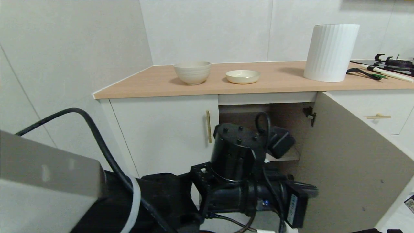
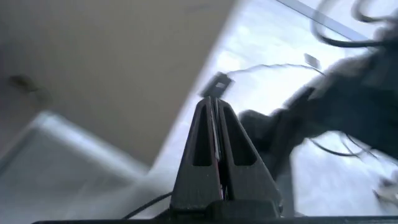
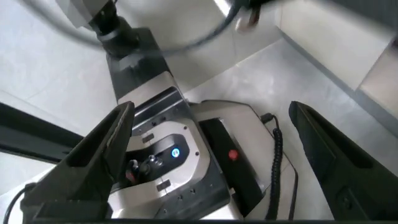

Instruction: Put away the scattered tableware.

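1. On the wooden countertop (image 1: 284, 79), in the head view, we see the tableware still out. A ribbed cream bowl (image 1: 192, 72) stands upright toward the corner by the wall. A shallow cream dish (image 1: 242, 76) sits near it on the robot's right, and the two do not touch. Neither is held by a pincer.
2. Further along the same counter, to the right, we find a tall white ribbed container (image 1: 331, 51). Beyond it several long utensils (image 1: 378, 72) lie next to a black hob (image 1: 393, 61).
3. Below the counter, in the same view, we see a closed door (image 1: 161, 136) with a slim brass handle (image 1: 209, 126). Just to its right the cupboard is open, and its open door (image 1: 349, 161) is swung out toward us. The left arm (image 1: 239, 155) sits low in front of that opening.
4. Through the left wrist view, we see the left gripper (image 2: 213, 102) with its two dark fingers (image 2: 199, 149) pressed flat together and nothing between them. Behind it lie a beige panel (image 2: 112, 56) and pale floor (image 2: 261, 43), both blurred.
5. Through the right wrist view, we see the right gripper (image 3: 211, 109) with its fingers (image 3: 106, 149) spread wide apart and holding nothing. It points only slightly downward over pale floor tiles (image 3: 298, 68).
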